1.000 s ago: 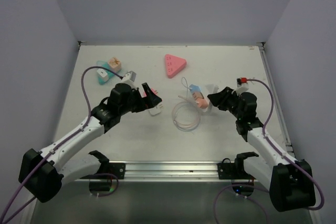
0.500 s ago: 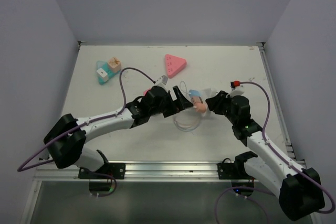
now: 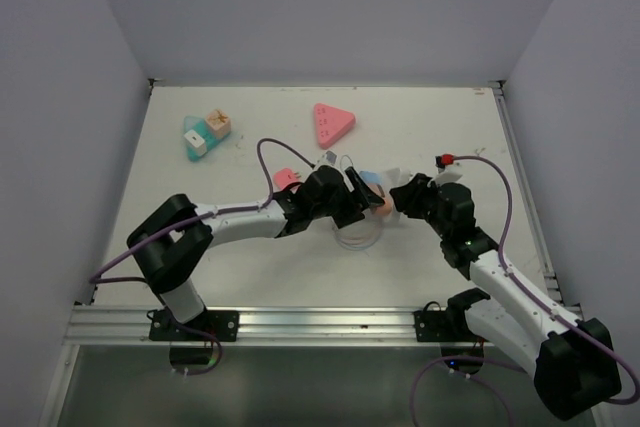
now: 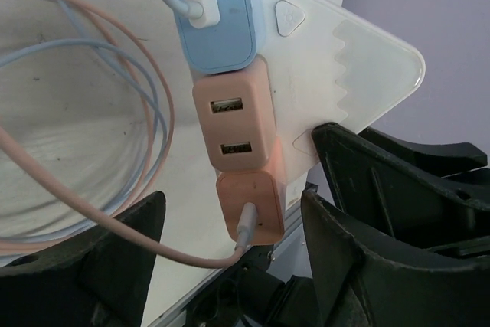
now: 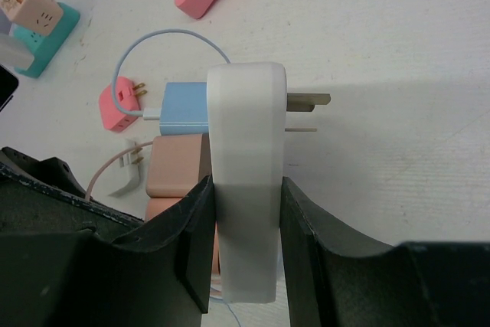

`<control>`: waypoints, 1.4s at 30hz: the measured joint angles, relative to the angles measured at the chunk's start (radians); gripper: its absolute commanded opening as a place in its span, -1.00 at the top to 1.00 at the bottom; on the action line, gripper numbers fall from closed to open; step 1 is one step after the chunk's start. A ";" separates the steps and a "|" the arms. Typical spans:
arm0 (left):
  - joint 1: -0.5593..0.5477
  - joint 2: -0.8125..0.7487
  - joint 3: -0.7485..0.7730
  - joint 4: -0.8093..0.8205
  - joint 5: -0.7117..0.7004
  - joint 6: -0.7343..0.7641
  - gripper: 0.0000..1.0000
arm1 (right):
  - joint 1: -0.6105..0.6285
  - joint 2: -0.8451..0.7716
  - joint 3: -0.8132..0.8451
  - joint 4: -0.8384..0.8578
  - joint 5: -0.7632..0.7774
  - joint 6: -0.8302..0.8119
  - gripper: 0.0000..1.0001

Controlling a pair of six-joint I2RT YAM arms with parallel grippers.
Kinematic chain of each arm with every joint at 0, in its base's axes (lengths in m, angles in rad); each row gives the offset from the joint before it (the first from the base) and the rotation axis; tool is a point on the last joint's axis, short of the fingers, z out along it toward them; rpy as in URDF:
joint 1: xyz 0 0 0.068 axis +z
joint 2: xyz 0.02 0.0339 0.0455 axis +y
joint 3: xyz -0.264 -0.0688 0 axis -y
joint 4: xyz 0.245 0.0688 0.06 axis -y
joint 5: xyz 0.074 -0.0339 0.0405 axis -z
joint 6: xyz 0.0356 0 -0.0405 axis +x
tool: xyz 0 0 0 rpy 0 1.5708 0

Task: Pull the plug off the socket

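A white triangular socket (image 4: 344, 59) stands on edge, and my right gripper (image 5: 245, 243) is shut on it near its lower corner. Three plugs sit in its face: a blue one (image 4: 218, 13) with a white cable, a peach two-port one (image 4: 233, 124), and a lower peach plug (image 4: 251, 208) with a pinkish cable. My left gripper (image 4: 233, 258) is open, one finger on either side of that lower peach plug with a gap on both sides. From above, both grippers meet at the socket (image 3: 396, 178) in the middle of the table.
Coiled pink and blue cables (image 3: 355, 230) lie under the left gripper. A small pink plug (image 3: 287, 178) sits just left of it. A pink triangular socket (image 3: 332, 123) lies further back, and teal and peach adapters (image 3: 205, 132) at the back left.
My left arm swung right from the table's left-centre to the socket, and its jaws narrowed around the lower peach plug. The right gripper shifted slightly left, still holding the socket.
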 measured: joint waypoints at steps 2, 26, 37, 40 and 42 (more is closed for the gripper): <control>-0.001 0.011 0.011 0.012 -0.003 -0.024 -0.43 | 0.003 0.000 0.000 0.003 0.004 -0.004 1.00; -0.037 0.068 -0.031 0.168 -0.018 -0.239 1.00 | 0.031 -0.051 -0.066 0.055 0.100 -0.030 1.00; -0.039 -0.072 -0.137 0.185 -0.054 -0.292 1.00 | 0.067 -0.078 -0.068 0.100 0.091 0.021 1.00; -0.039 -0.128 -0.169 0.165 -0.062 -0.301 1.00 | 0.077 -0.079 -0.068 0.120 0.074 0.026 1.00; -0.033 -0.185 -0.200 0.137 -0.056 -0.307 1.00 | 0.060 -0.076 -0.068 0.101 0.154 -0.003 1.00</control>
